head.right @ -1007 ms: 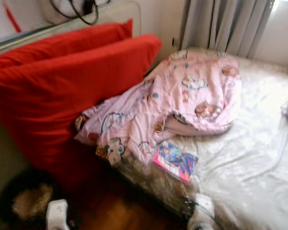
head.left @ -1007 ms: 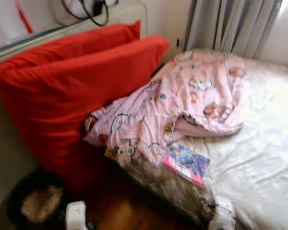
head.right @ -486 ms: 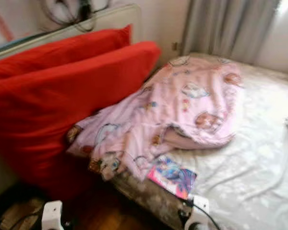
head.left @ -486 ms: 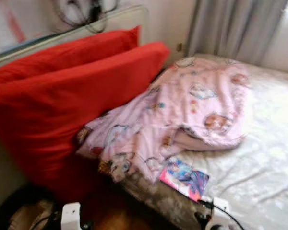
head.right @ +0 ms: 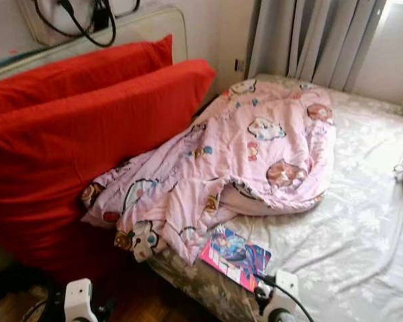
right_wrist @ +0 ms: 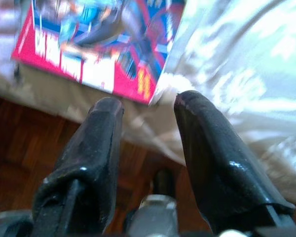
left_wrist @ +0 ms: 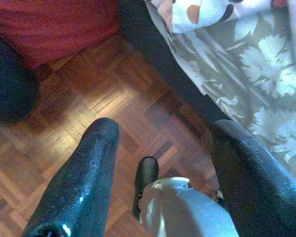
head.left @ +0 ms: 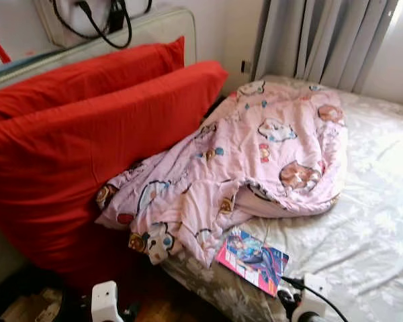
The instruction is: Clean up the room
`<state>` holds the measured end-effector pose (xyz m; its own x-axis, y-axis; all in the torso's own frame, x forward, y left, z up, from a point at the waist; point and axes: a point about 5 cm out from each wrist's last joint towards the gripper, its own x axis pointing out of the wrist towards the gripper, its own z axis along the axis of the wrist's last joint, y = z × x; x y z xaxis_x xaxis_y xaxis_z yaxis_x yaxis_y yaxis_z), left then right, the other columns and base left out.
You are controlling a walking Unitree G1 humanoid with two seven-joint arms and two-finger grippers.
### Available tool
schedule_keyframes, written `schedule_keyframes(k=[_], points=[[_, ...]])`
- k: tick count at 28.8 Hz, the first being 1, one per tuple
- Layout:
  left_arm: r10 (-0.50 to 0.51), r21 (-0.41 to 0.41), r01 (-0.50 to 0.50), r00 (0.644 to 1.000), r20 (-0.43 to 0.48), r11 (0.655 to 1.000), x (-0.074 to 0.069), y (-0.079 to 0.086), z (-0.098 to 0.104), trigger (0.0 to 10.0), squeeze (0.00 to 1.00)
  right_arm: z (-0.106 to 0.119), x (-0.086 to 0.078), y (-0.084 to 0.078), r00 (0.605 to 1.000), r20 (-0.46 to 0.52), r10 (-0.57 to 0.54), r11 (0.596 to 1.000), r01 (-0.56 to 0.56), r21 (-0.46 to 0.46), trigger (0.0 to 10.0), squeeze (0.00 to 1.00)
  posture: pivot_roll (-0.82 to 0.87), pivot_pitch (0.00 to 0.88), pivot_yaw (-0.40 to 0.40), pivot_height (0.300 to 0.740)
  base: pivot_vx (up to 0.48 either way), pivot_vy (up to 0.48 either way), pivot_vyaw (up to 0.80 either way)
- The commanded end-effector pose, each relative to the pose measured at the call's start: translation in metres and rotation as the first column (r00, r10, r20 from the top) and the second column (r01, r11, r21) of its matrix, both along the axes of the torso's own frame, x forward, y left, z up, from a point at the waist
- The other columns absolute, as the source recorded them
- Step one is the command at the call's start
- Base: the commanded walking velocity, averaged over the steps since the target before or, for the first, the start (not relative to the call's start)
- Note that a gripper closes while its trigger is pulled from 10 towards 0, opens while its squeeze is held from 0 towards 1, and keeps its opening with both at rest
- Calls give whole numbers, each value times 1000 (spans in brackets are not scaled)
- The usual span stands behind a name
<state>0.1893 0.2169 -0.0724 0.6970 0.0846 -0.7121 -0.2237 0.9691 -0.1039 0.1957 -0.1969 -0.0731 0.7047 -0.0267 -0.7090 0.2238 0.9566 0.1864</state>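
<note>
Red fabric pillows (head.left: pixel 87 134), two of them, lean against the pale headboard (head.left: pixel 148 30), beside a crumpled pink cartoon-print quilt (head.left: pixel 255 154) on the grey floral bedsheet (head.left: pixel 363 235). A glossy pink-and-blue comic book (head.left: pixel 253 259) lies flat at the mattress edge, beside the quilt. Right gripper (right_wrist: pixel 147 106) hangs open and empty just below the book; left gripper (left_wrist: pixel 163 128) is open and empty over parquet floor (left_wrist: pixel 89 98).

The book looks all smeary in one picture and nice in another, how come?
In the right wrist view the book is blurred, its cover smeared, while the right gripper itself looks sharp; the sheet glares white. In the left eye view the book is crisp. The left wrist view is dim, with a soft shine on the floor.
</note>
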Motion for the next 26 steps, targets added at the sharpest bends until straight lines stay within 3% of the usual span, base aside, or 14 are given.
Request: schedule_keyframes(k=[1,7,14,15,16,17,18,22,26], points=[[11,-12,-10,999,32,1000,1,0,1,10000,0,3,3,-3,999,42,-4,999,6,-39,10000,0,89,0,0,740,0,0,0],[62,-9,-61,991,120,998,5,2,7,10000,0,10,9,-4,990,140,2,998,5,-56,10000,0,91,0,-2,740,0,0,0],[18,15,-22,970,241,1000,12,2,17,10000,0,19,15,-4,970,233,62,994,-39,-101,10000,0,88,0,-6,740,0,0,0],[-1,34,-11,939,343,999,54,-1,43,10000,0,20,15,-4,967,245,71,994,-47,-103,10000,0,88,0,-6,740,0,0,0],[-17,50,-4,910,413,999,84,-4,66,10000,0,20,16,-4,965,252,74,993,-50,-103,10000,0,88,0,-6,740,0,0,0],[-32,62,3,881,473,998,108,-7,88,10000,0,21,16,-4,963,258,83,992,-56,-109,10000,0,88,0,-6,740,0,0,0],[-40,69,6,862,505,998,121,-8,101,10000,0,21,16,-4,961,261,89,992,-61,-113,10000,0,88,0,-6,740,0,0,0],[-79,95,34,842,533,995,129,-10,111,10000,0,24,18,-2,949,285,134,986,-101,-130,10000,0,79,0,-5,740,0,0,0],[-86,92,44,849,521,995,126,-12,107,10000,0,24,18,-2,947,287,147,985,-113,-134,10000,0,81,0,-8,740,0,0,0]])
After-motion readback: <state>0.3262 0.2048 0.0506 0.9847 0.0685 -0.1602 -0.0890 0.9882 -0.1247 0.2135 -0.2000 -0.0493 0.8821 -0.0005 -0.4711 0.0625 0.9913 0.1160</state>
